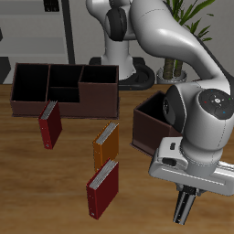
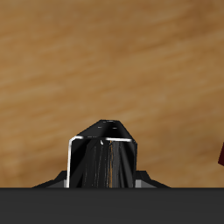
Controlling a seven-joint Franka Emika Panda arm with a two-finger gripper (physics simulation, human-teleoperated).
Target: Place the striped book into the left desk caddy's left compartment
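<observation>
The striped book (image 2: 103, 162) fills the middle of the wrist view, a thin dark slab with fine stripes and a white page edge. My gripper (image 1: 186, 196) is shut on it near the table's front edge, and the book (image 1: 185, 210) hangs down from the fingers above the wood. The right desk caddy (image 1: 146, 128), dark brown and turned diagonally, stands farther back. My arm's big white wrist covers much of it, so its compartments are mostly hidden.
A second brown caddy (image 1: 64, 87) sits square at the back. A dark red book (image 1: 50, 124), an orange book (image 1: 106, 144) and another dark red book (image 1: 103, 188) stand on the table. A dark red sliver (image 2: 219, 156) shows in the wrist view.
</observation>
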